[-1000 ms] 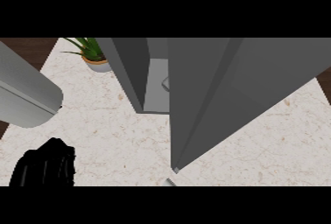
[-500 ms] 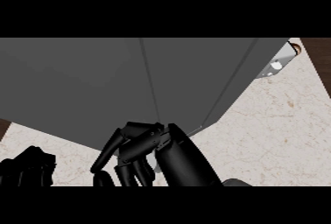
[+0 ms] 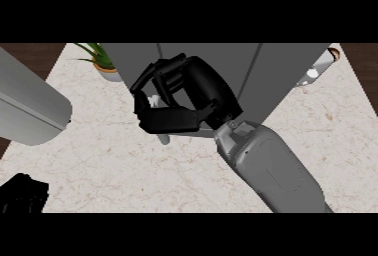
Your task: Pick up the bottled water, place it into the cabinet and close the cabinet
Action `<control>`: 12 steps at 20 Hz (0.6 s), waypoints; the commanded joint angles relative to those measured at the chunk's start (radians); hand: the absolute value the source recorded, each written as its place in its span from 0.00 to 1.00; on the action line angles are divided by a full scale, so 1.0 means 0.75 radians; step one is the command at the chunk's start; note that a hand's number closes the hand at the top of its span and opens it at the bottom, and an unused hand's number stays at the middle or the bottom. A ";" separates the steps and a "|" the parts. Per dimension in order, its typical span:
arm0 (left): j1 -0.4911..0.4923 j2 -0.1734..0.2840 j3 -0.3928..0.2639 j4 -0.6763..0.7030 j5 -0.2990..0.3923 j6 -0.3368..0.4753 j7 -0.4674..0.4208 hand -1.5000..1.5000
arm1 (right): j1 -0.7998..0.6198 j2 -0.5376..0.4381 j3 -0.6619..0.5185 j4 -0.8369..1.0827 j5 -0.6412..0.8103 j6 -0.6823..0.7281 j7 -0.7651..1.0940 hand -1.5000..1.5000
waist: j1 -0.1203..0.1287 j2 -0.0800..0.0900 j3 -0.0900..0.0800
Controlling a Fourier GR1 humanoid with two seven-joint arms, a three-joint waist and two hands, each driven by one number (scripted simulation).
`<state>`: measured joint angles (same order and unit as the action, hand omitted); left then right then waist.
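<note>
The cabinet door's handle [image 3: 153,101] shows only as a pale glimpse at the curled black right robot hand [image 3: 181,97], held against the grey cabinet [image 3: 280,75] above the speckled cream tabletop [image 3: 111,160], while the left robot hand [image 3: 22,194] rests at the lower left, its fingers unreadable.

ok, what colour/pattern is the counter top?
Off-white stone with faint brownish veining, like marble. The counter top shows best in the head view.

The cabinet [image 3: 221,65] stands at the counter's [image 3: 111,160] far edge, a potted plant [image 3: 103,62] just left of it, the right hand [image 3: 181,97] before it.
</note>
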<state>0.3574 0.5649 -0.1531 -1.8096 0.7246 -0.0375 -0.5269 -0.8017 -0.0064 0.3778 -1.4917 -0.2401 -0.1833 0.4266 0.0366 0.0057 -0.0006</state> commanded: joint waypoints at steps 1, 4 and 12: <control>0.031 0.004 0.035 0.034 -0.009 -0.075 -0.045 1.00 | -0.134 -0.010 -0.166 0.364 -0.057 0.155 -0.178 1.00 | 0.004 0.006 0.000; 0.148 0.015 0.033 -0.053 -0.019 -0.083 -0.032 1.00 | -0.072 -0.025 -0.167 0.408 -0.043 0.189 -0.239 1.00 | 0.005 0.001 0.001; 0.015 0.008 0.059 0.006 0.007 -0.070 0.012 1.00 | -0.159 -0.115 -0.235 0.549 -0.076 0.300 -0.307 1.00 | 0.009 0.017 0.000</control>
<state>0.3798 0.5743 -0.1108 -1.8078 0.7269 -0.0927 -0.5291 -0.8701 -0.0136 0.3197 -1.2638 -0.3249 0.0713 0.2237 0.0528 -0.0347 -0.0095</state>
